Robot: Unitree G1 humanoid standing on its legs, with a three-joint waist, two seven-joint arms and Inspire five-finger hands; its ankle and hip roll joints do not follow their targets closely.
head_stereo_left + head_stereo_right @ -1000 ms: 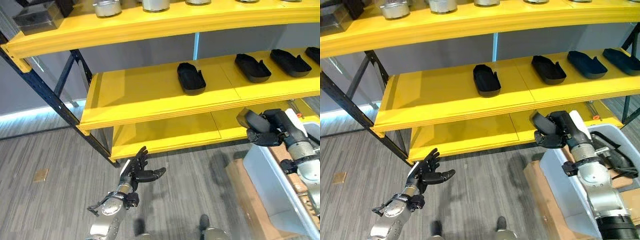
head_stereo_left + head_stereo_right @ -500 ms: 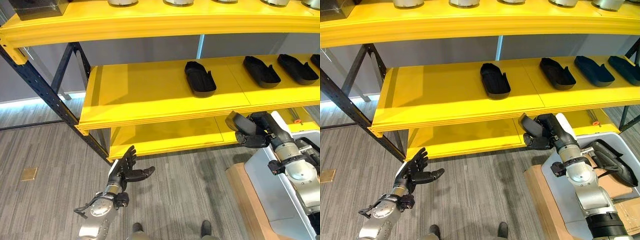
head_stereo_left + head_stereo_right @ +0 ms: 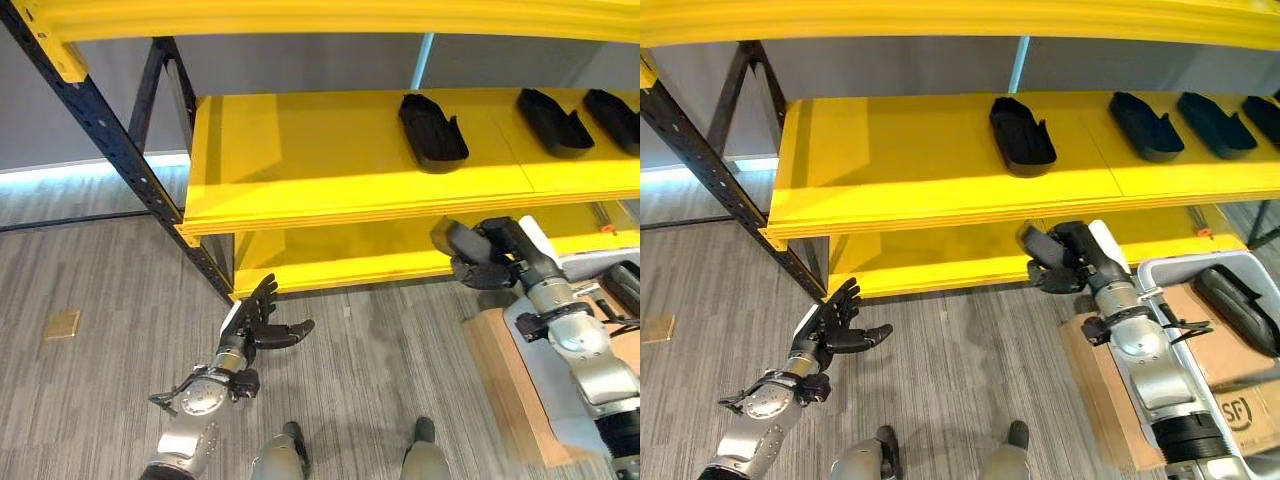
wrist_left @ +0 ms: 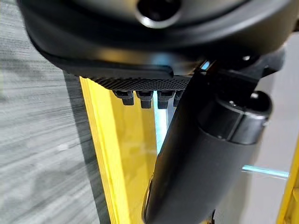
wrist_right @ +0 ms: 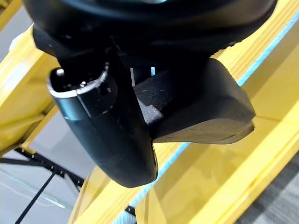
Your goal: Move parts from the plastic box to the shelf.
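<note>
**Black part gripped in front of the yellow shelf**

A black moulded part [image 3: 1038, 243] is held in the right hand [image 3: 1072, 262], whose fingers and thumb are curled round it; in the right wrist view the part [image 5: 201, 109] is seen clamped between the thumb and the palm, its blunt end standing out past the hand. The part is carried in the air just in front of the edge of the middle board of the yellow shelf [image 3: 890, 170], at about the height of the gap between that board and the lower one. It is not yet set down on any board.

On the middle board, four more black parts are laid side by side: one [image 3: 1021, 130] near the middle of the board, and three [image 3: 1145, 125] [image 3: 1212, 122] further toward the robot's right, fairly close together. The left half of the board is bare yellow.

To the right, a white plastic box [image 3: 1150, 275] is seen on a cardboard carton [image 3: 1105, 400], and another black part [image 3: 1237, 308] is lying inside it.

The left hand [image 3: 258, 325] is held low over the grey wooden floor [image 3: 90, 390], with fingers spread and straight and nothing in it; it is well apart from the shelf's dark steel post [image 3: 110, 140].
</note>
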